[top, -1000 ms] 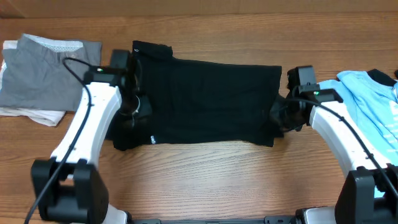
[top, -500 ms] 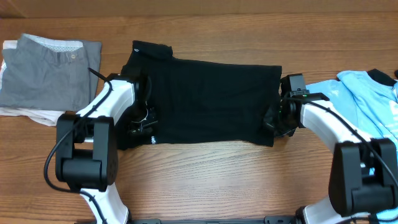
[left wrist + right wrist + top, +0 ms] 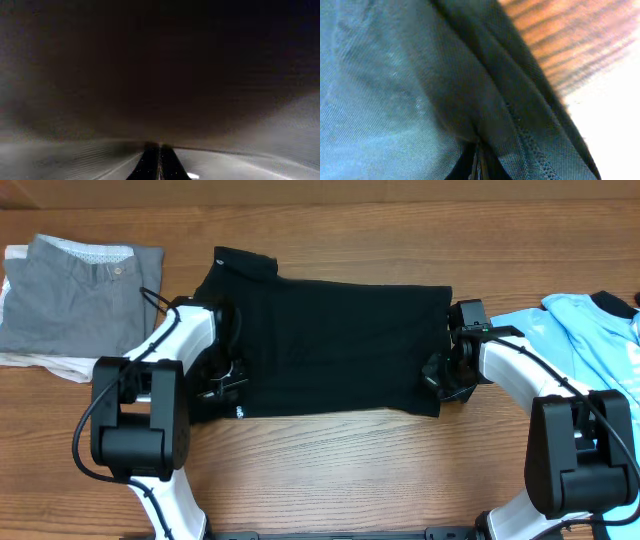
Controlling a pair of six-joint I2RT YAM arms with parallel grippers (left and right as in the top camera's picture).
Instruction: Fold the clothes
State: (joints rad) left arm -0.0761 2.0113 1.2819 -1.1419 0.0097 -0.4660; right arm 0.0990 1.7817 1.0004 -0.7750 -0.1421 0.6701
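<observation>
The black shirt (image 3: 335, 345) lies spread flat across the middle of the desk (image 3: 330, 470). The left fingers (image 3: 151, 165) are pressed together, pinching its left edge, and the right fingers (image 3: 470, 167) are clamped on its right hem. A light blue shirt (image 3: 590, 340) lies at the far right

A wooden table (image 3: 330, 470) of warm brown boards, its grain running side to side, fills the overhead view under soft, even light. A straight seam (image 3: 320, 205) crosses the table near its far edge. In the right wrist view, glare bleaches the table's wood white.
</observation>
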